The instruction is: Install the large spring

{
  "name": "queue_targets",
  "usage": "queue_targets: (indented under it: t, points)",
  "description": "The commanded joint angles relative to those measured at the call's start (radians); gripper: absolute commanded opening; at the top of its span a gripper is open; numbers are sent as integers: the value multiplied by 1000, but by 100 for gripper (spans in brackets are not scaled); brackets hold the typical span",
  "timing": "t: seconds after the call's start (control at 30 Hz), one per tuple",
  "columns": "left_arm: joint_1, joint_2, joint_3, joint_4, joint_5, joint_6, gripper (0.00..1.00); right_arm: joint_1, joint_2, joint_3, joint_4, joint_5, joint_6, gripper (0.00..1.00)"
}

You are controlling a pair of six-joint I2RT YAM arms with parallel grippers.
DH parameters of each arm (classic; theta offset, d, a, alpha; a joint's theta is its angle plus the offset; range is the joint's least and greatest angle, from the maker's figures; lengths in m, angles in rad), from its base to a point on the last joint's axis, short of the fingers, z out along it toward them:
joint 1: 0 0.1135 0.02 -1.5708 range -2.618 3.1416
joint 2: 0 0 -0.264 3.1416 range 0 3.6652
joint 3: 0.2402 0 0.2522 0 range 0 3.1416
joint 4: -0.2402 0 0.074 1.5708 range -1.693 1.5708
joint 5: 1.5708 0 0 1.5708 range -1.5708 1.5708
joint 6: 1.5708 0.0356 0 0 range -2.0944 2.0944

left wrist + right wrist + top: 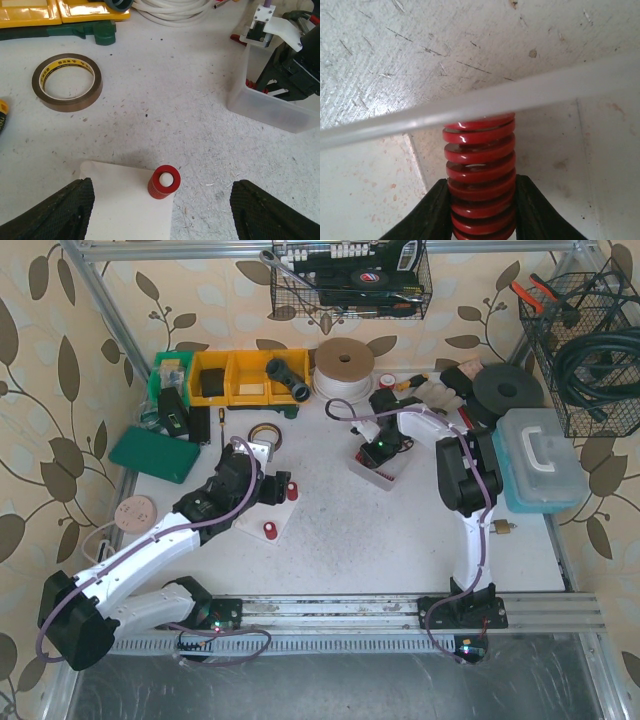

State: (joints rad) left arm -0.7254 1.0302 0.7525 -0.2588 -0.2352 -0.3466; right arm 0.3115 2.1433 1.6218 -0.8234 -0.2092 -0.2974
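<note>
Can't see lower coils of spring (479, 165): cropped at bottom edge of right wrist view. Top end masked by blurred bin rim (545, 90). Right gripper (480, 212) cropped there too, only finger ends showing. Left wrist view: left gripper (161, 200) fingers cut off by bottom edge, likewise white sheet (125, 205); bin (265, 110) clipped at right edge. Top view: can't resolve right gripper tips inside bin, too small.

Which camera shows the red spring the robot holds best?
The right wrist view: the red spring fills it, pinched by the right end effector. The top view hides it under the arm at the clear bin. The left wrist view shows only red bits in that bin.
</note>
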Motion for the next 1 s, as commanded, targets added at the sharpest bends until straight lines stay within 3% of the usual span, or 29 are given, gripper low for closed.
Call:
queue_targets:
  t: [0.0, 0.13, 0.33, 0.47, 0.7, 0.87, 0.97]
  points:
    - [11, -4, -9, 44, 8, -20, 77, -3, -10, -22, 29, -11, -16, 29]
    - [11, -4, -12, 42, 1, -28, 77, -4, -16, -39, 50, -8, -30, 21]
    - [17, -4, 8, 13, 2, -48, 78, -3, -104, -76, 90, -9, -45, 1]
    - [51, -5, 50, -31, 39, -71, 77, 1, -204, -117, 110, -3, -42, 0]
    - [115, -1, 135, -66, 194, -112, 66, 19, -436, -264, 204, -17, -16, 0]
    - [121, 40, 214, -83, 324, -139, 54, 87, -643, -428, 404, -28, 10, 0]
    - [122, 63, 248, -69, 398, -161, 56, 166, -739, -522, 555, -24, 48, 0]
